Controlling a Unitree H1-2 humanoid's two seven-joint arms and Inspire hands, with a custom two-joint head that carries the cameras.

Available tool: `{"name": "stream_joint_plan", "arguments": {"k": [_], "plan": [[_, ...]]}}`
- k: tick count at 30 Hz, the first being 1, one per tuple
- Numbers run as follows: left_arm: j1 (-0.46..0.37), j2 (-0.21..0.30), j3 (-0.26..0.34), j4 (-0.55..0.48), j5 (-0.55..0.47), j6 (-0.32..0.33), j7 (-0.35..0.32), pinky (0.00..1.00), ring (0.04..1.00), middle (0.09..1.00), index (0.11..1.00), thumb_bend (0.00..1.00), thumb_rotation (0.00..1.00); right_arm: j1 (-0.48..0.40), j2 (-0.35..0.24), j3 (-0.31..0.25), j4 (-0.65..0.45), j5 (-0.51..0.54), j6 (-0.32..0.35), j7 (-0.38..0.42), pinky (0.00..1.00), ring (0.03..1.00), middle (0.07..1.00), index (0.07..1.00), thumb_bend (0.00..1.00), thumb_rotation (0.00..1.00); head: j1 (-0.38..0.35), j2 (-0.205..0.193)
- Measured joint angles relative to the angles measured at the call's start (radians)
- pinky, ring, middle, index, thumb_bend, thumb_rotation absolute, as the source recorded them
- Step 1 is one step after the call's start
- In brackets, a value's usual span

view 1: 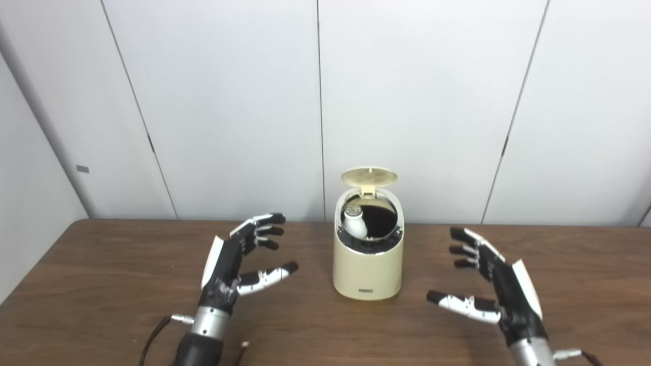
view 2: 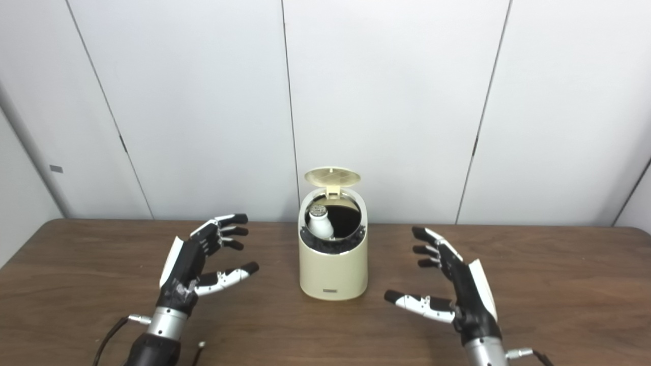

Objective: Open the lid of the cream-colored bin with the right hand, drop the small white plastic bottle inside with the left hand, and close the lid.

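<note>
Cream bin (view 1: 368, 272): we take this as our landmark; one bin, upright on the wooden table (view 1: 101, 284), near its far edge.
Lid (view 1: 369, 177): one, hinged at the bin's back and tipped up, so the mouth is clear; we judge closing it is what remains.
Bottle (view 1: 355, 221): one small white bottle, inside the bin, leaning against the left of the opening with its cap uppermost; we read that as dropped in, not placed.
Left hand (view 1: 239, 264): left of the bin and apart from it, fingers spread, holding nothing.
Right hand (view 2: 452, 284): right of the bin, also apart, fingers spread and empty; we judge it is already moving to reach the lid.
Count: two hands, one bin, one lid, one bottle.
</note>
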Motion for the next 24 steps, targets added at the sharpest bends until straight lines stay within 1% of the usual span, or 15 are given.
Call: {"name": "stream_joint_plan", "arguments": {"k": [1,2,4,7,9,10,12,14,16,17,20,24], "plan": [[0.0,0.008,0.003,0.0,0.002,0.002,-0.016,0.68,0.78,0.855,0.886,0.75,0.05,-0.014,-0.007,0.006,-0.006,-0.008,0.008,0.009,0.66,0.775,0.851,0.836,0.68,0.27,-0.017,-0.008],[0.0,0.018,0.003,0.0,0.008,0.006,-0.03,0.68,0.788,0.855,0.888,0.76,0.07,-0.029,-0.014,0.012,-0.011,-0.016,0.01,0.019,0.66,0.773,0.849,0.837,0.67,0.27,-0.017,-0.008],[0.0,0.035,0.005,0.002,0.023,0.02,-0.059,0.68,0.792,0.857,0.89,0.77,0.07,-0.064,-0.03,0.021,-0.023,-0.038,0.034,0.039,0.65,0.777,0.849,0.835,0.66,0.32,-0.037,-0.017],[0.001,0.041,0.009,0.015,0.021,0.042,-0.101,0.72,0.809,0.862,0.889,0.78,0.06,-0.146,-0.063,0.045,-0.052,-0.077,0.122,0.093,0.64,0.79,0.854,0.84,0.68,0.39,-0.052,-0.026],[0.007,0.039,0.009,0.017,0.021,0.052,-0.129,0.71,0.799,0.857,0.877,0.78,0.05,-0.204,-0.078,0.063,-0.064,-0.094,0.174,0.133,0.64,0.797,0.867,0.85,0.69,0.43,-0.058,-0.029],[0.01,0.037,0.008,0.019,0.021,0.059,-0.14,0.67,0.775,0.841,0.853,0.79,0.06,-0.235,-0.084,0.076,-0.07,-0.103,0.203,0.155,0.67,0.817,0.879,0.859,0.69,0.45,-0.063,-0.032],[0.012,0.028,0.009,0.026,0.021,0.067,-0.152,0.65,0.76,0.831,0.841,0.79,0.06,-0.281,-0.094,0.103,-0.087,-0.125,0.254,0.194,0.7,0.828,0.881,0.862,0.69,0.45,-0.067,-0.035],[0.014,0.02,0.013,0.041,0.021,0.07,-0.164,0.65,0.761,0.832,0.843,0.8,0.07,-0.321,-0.096,0.136,-0.088,-0.152,0.285,0.227,0.71,0.849,0.887,0.863,0.68,0.43,-0.072,-0.043],[0.018,0.008,0.018,0.051,0.023,0.07,-0.165,0.66,0.773,0.838,0.854,0.79,0.07,-0.348,-0.096,0.156,-0.086,-0.177,0.293,0.247,0.74,0.872,0.898,0.868,0.67,0.43,-0.071,-0.046],[0.02,0.001,0.02,0.057,0.024,0.069,-0.165,0.67,0.782,0.843,0.862,0.78,0.07,-0.359,-0.096,0.165,-0.085,-0.19,0.298,0.251,0.77,0.893,0.907,0.873,0.67,0.43,-0.068,-0.046],[0.019,-0.006,0.024,0.06,0.03,0.054,-0.167,0.69,0.791,0.845,0.871,0.78,0.06,-0.381,-0.096,0.176,-0.073,-0.214,0.305,0.255,0.82,0.91,0.909,0.88,0.66,0.45,-0.067,-0.048],[0.018,-0.007,0.028,0.066,0.037,0.044,-0.17,0.69,0.801,0.851,0.877,0.79,0.07,-0.394,-0.101,0.194,-0.046,-0.242,0.305,0.265,0.85,0.922,0.923,0.91,0.66,0.54,-0.066,-0.048]]}}
